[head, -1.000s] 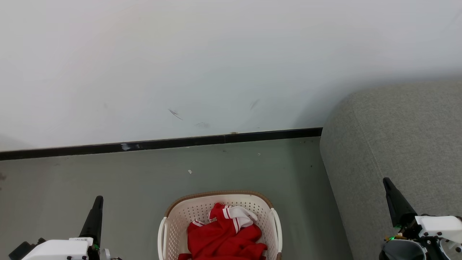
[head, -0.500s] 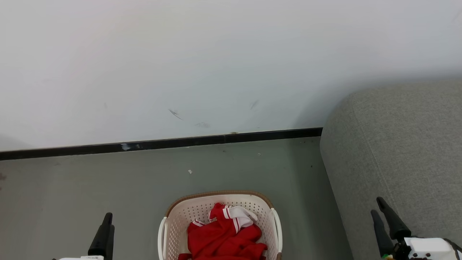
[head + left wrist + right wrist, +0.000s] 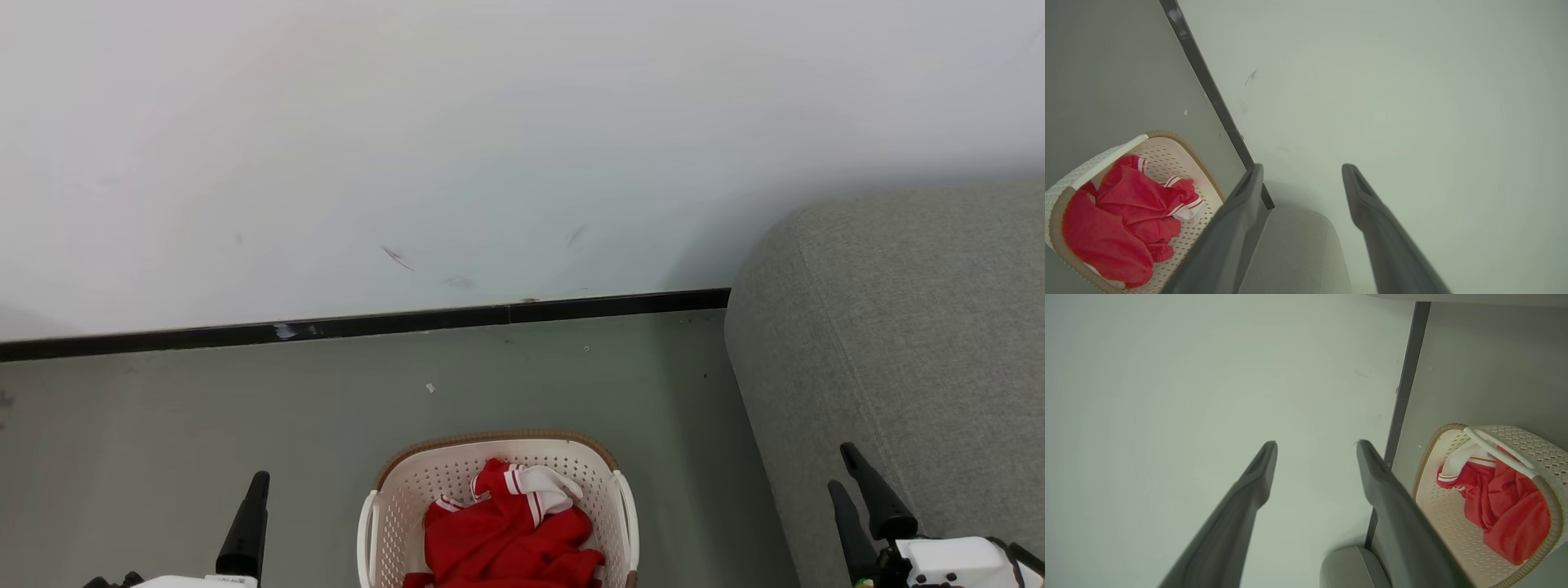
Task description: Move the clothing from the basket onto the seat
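The clothing [image 3: 506, 539], red with white striped trim, lies crumpled in the basket [image 3: 490, 438], a cream perforated tub with a brown rim at the bottom centre of the head view. The grey seat [image 3: 914, 327] rises on the right. My left gripper [image 3: 257, 490] hangs left of the basket, my right gripper [image 3: 841, 467] in front of the seat's side. In the wrist views the left gripper [image 3: 1303, 169] and the right gripper [image 3: 1317, 445] are open and empty, pointing at the wall. The clothing [image 3: 1126, 220] [image 3: 1502, 506] sits beside them in the basket [image 3: 1167, 134] [image 3: 1437, 435].
A white wall [image 3: 490, 147] with a black baseboard [image 3: 367, 324] stands behind the basket. Grey-green floor [image 3: 204, 408] spreads to the left and between the basket and the seat. The seat's rounded corner [image 3: 1294, 245] appears between my left fingers.
Both grippers have opened from shut. Both have sunk lower in the head view and shifted slightly inward toward the basket. The clothing and basket have not moved.
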